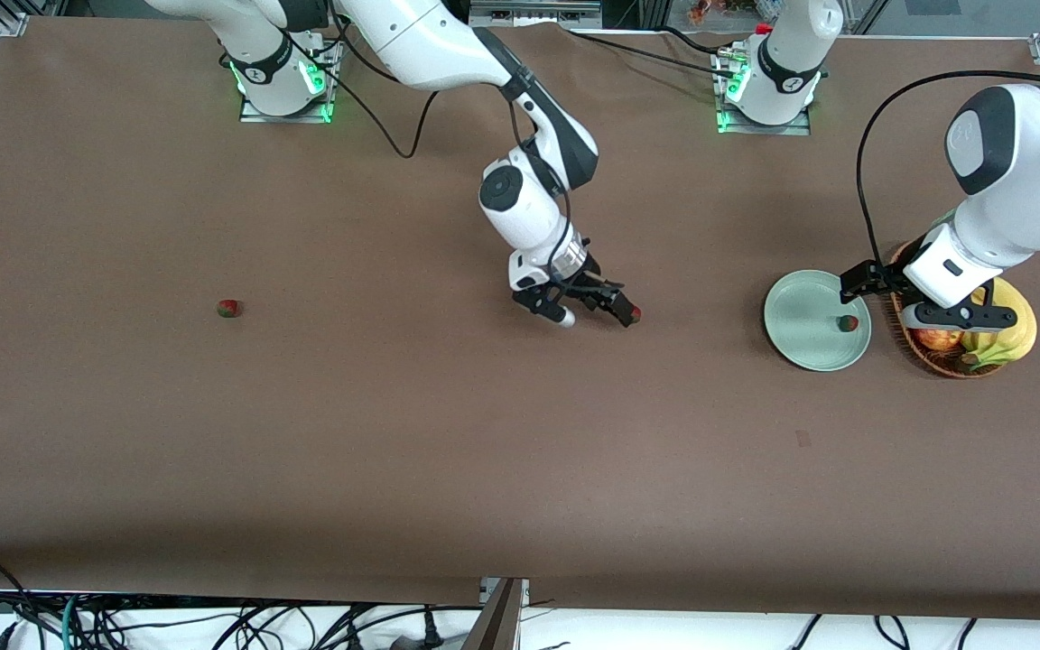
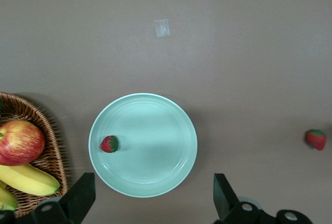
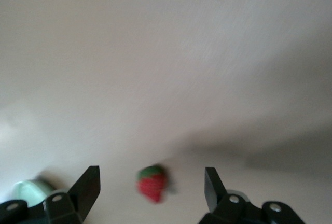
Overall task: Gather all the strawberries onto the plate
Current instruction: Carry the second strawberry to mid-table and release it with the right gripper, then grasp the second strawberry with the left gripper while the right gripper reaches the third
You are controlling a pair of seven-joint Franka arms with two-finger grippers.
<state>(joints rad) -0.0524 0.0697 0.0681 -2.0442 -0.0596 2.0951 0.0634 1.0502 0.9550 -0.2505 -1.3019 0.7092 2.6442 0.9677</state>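
One strawberry (image 1: 848, 322) lies on the pale green plate (image 1: 807, 316), near its basket-side rim; the left wrist view shows that strawberry (image 2: 109, 143) and the plate (image 2: 155, 146) too. My left gripper (image 1: 881, 289) hangs open over the plate's edge beside the basket, fingers (image 2: 80, 198) empty. A second strawberry (image 1: 634, 313) lies loose mid-table at the tip of my right gripper (image 1: 594, 311). In the right wrist view this strawberry (image 3: 152, 183) sits between the open fingers (image 3: 89, 182), touching neither. A third strawberry (image 1: 229, 309) lies alone toward the right arm's end.
A wicker basket (image 1: 935, 361) with bananas (image 1: 1007, 334) and an apple (image 2: 19, 142) stands right beside the plate, under the left arm. A small pale tape patch (image 2: 162, 28) marks the brown table nearer the front camera.
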